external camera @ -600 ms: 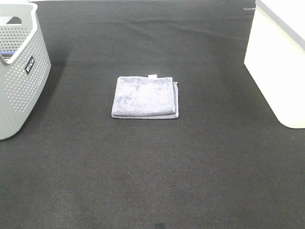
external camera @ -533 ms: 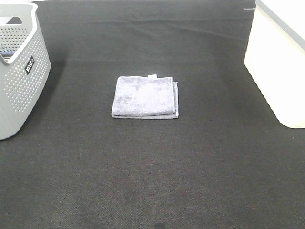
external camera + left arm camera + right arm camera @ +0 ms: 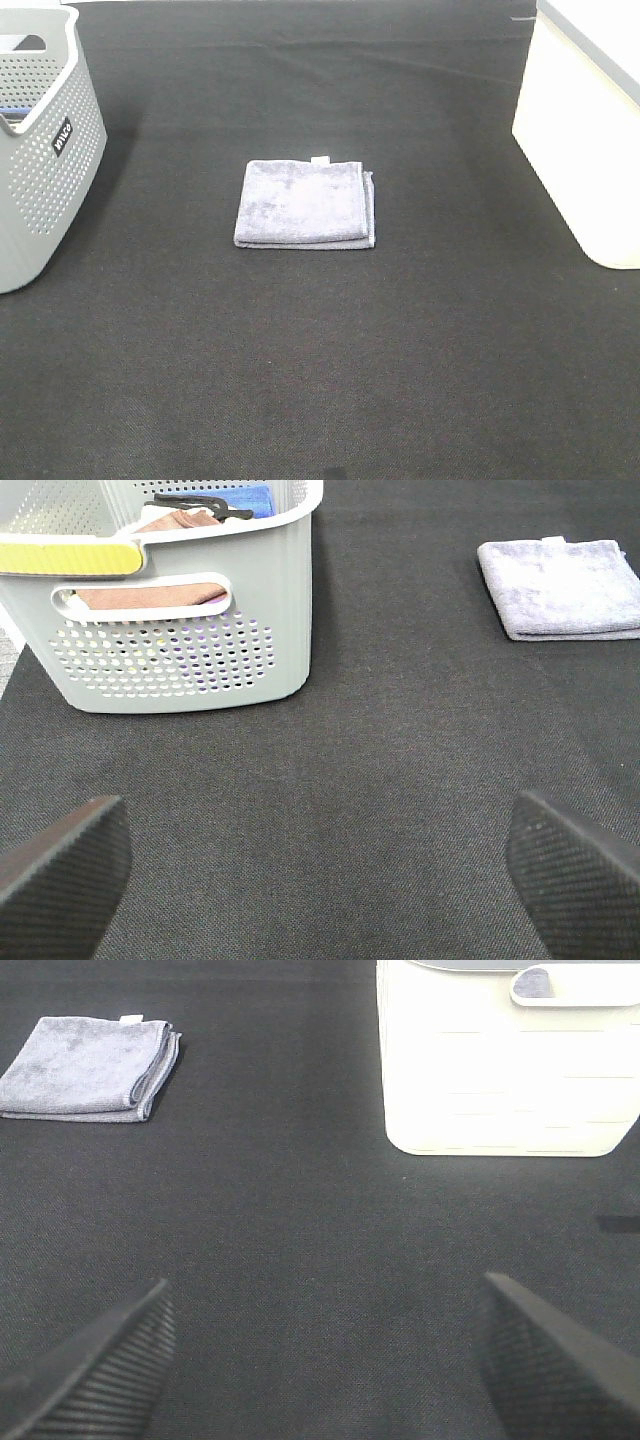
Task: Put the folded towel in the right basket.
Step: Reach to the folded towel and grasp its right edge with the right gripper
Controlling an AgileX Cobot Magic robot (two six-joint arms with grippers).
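Observation:
The folded grey-lavender towel (image 3: 305, 203) lies flat on the black cloth in the middle of the table, with a small white tag at its far edge. It also shows in the left wrist view (image 3: 560, 588) and the right wrist view (image 3: 90, 1068). The right basket (image 3: 590, 120) is white and stands at the right edge; it fills the upper part of the right wrist view (image 3: 505, 1065). My left gripper (image 3: 320, 870) is open and empty, far from the towel. My right gripper (image 3: 320, 1360) is open and empty, between towel and basket, short of both.
A grey perforated basket (image 3: 40, 150) stands at the left edge; in the left wrist view (image 3: 190, 610) it holds folded cloths, one brownish and one blue. Black cloth (image 3: 320, 350) covers the whole table.

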